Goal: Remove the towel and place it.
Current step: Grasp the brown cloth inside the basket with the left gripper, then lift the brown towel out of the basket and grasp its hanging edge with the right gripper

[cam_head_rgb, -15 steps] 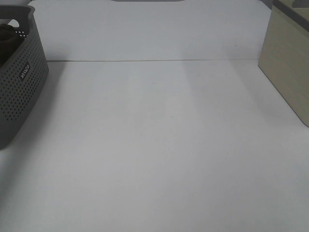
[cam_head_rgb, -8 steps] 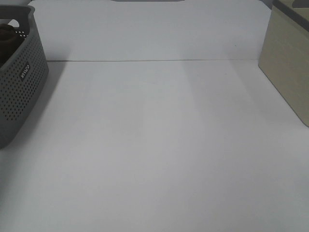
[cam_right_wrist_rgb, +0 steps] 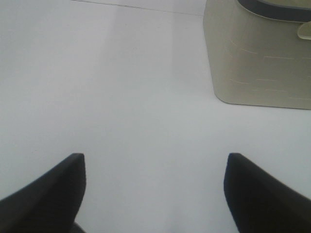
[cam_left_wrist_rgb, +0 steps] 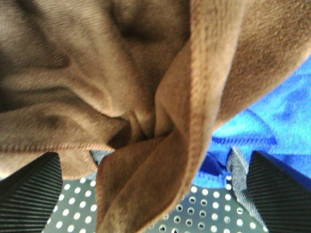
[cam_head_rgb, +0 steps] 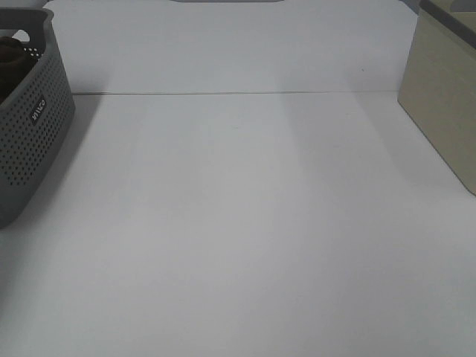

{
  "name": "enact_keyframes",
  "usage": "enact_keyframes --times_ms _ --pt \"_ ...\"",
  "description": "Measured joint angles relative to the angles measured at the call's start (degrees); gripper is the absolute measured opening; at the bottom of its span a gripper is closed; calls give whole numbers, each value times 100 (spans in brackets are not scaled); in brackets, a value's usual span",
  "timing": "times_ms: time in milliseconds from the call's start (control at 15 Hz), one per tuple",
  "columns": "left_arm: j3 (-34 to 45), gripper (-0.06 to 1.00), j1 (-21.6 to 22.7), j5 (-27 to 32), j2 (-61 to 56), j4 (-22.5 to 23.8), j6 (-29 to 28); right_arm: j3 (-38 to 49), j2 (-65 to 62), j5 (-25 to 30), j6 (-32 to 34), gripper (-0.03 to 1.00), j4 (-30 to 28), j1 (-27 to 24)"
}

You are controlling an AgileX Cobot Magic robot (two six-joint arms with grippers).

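Observation:
The brown towel point(cam_left_wrist_rgb: 97, 73) fills the left wrist view, bunched in folds inside the grey perforated basket point(cam_left_wrist_rgb: 209, 218). My left gripper point(cam_left_wrist_rgb: 155, 194) is right over it, open, with a hanging fold of the towel between its ribbed fingers point(cam_left_wrist_rgb: 29, 189), which stand wide apart. In the high view only a dark bit of the towel point(cam_head_rgb: 9, 53) shows over the rim of the grey basket point(cam_head_rgb: 37, 126) at the far left, and neither gripper appears. My right gripper point(cam_right_wrist_rgb: 154, 194) hovers open over the bare white table point(cam_right_wrist_rgb: 121, 97), holding nothing.
A blue cloth point(cam_left_wrist_rgb: 262, 121) lies under the towel in the grey basket. A beige basket point(cam_head_rgb: 446, 97) stands at the right edge of the table, close ahead of my right gripper in its wrist view, where the beige basket point(cam_right_wrist_rgb: 257, 58) shows its side wall.
The dark bit of towel showing in the grey basket has shifted slightly. Nothing else in the high view has moved.

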Motion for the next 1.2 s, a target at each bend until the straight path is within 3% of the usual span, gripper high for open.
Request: enact_keyframes --times_ms 133,267,400,467,733,867,933,1200 --pt "0 77 0 0 0 -29 0 0 0 0 0 76 0 0" --pt "0 48 0 17 11 -74 -69 0 0 0 0 76 0 0" --pt "0 14 0 17 23 -74 -487 0 0 0 0 76 0 0" --pt "0 3 0 17 29 -74 -733 0 0 0 0 76 0 0" --pt "0 0 0 17 34 -155 -1518 0 0 0 0 76 0 0" --pt "0 0 -97 155 0 -97 -2235 0 0 0 0 76 0 0" --pt "0 0 -275 332 -155 -11 -2624 0 0 0 0 76 0 0" --pt "-120 0 -773 498 -1100 11 -3128 0 0 0 0 76 0 0"
